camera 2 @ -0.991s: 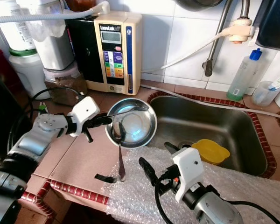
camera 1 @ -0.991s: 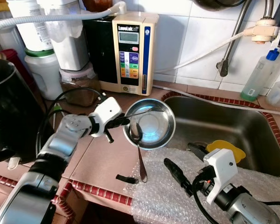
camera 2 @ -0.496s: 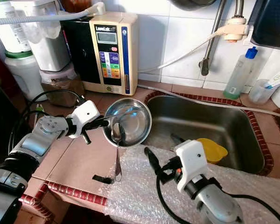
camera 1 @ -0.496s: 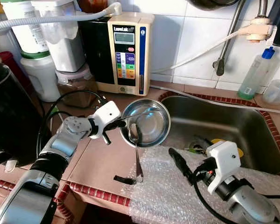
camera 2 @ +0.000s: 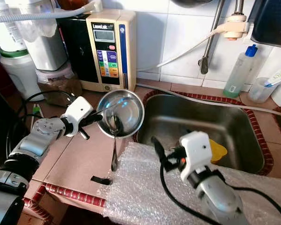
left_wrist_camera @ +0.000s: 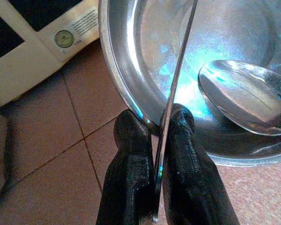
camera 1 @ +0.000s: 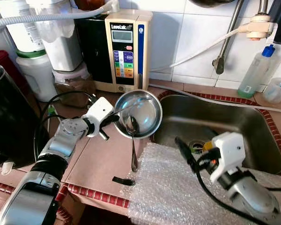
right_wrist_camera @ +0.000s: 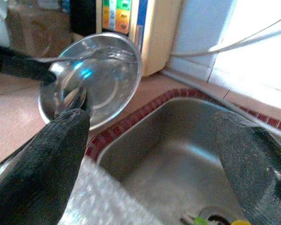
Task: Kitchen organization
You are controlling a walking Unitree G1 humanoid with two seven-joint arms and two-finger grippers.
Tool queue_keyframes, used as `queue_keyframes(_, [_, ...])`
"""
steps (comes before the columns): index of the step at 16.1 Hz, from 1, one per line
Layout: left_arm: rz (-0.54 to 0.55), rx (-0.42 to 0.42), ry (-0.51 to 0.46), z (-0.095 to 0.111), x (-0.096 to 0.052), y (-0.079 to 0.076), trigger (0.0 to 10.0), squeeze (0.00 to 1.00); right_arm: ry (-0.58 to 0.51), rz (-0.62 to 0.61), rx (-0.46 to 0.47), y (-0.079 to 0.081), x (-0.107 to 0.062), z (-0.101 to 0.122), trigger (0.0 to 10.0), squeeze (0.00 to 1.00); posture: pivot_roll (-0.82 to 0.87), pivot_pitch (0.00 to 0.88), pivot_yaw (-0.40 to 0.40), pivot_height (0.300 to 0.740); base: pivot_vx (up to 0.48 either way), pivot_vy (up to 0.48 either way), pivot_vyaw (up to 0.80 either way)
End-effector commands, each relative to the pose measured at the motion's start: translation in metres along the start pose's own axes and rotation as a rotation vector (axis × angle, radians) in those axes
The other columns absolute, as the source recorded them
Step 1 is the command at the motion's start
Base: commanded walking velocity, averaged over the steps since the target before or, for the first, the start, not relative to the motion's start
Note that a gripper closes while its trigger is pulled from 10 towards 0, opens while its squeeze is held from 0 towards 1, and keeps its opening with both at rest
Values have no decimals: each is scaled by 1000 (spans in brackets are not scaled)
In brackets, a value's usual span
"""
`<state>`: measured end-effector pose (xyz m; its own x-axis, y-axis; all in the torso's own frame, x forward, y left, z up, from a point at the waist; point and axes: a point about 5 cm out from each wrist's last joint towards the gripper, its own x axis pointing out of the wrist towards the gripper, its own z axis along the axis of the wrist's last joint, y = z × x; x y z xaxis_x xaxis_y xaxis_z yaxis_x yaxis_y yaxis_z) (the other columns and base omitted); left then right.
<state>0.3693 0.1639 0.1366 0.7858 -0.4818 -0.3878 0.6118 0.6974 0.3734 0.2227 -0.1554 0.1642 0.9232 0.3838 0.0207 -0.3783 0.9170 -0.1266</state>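
Gripping a utensil that reaches into a shiny steel bowl (camera 1: 137, 114), the left tool (camera 1: 113, 120) has its fingers (left_wrist_camera: 131, 173) clamped together on the thin handle, holding it tilted above the tiled surface (camera 1: 103, 157), a spoon (camera 1: 132, 140) hanging from the bowl. Bare tile lies below; the sink (camera 1: 215, 126) rim is just beyond. Since a second ago the bowl has shifted slightly. Right tool (camera 1: 185, 149) is spread wide, empty, above bubble wrap (camera 1: 178, 192).

Bowl (camera 1: 139, 114) on the bench (camera 1: 103, 159), just left of the sink (camera 1: 225, 129). Spoon (camera 1: 132, 140) hanging over the bowl's front rim. Bubble wrap (camera 1: 178, 192) in front of the sink. Water machine (camera 1: 124, 49) behind, bottle (camera 1: 256, 70) far right.
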Motion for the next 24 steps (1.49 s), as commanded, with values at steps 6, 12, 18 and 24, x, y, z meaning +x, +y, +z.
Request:
queue_keyframes(6, [182, -130, 245, -41, -11, 13, 10000, 0, -29, -61, -31, -16, 5, 4, 10000, 0, 47, 43, 37, 740, 0, 0, 0])
queue_keyframes(12, [52, -13, 439, -72, -28, 10, 10000, 0, -19, -40, -35, -16, 7, 2, 10000, 0, 56, 43, 34, 740, 0, 0, 0])
queue_keyframes(18, [-182, 132, 492, -69, -31, 6, 10000, 0, -1, -21, -41, -17, 6, -1, 10000, 0, 49, 42, 37, 740, 0, 0, 0])
queue_keyframes(24, [-307, 285, 579, -70, -44, 16, 10000, 0, -17, 80, -2, -8, 7, 7, 10000, 0, 49, 43, 37, 740, 0, 0, 0])
